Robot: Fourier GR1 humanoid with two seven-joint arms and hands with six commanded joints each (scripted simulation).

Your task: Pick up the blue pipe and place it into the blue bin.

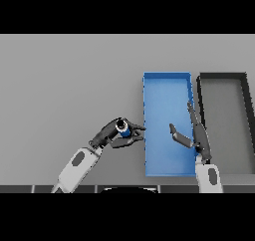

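The blue pipe (pixel 124 131) is a short blue tube with a dark ring end. My left hand (pixel 110 134) has its fingers and thumb curled round it and holds it just left of the blue bin (pixel 167 85), near the bin's left wall. The blue bin is a long rectangular tray in the right half of the table. My right hand (pixel 195 133) is over the blue bin's right side, fingers straight and thumb spread, holding nothing.
A dark grey bin (pixel 246 115) stands right beside the blue bin on its right. The grey table (pixel 64 85) stretches wide to the left and behind.
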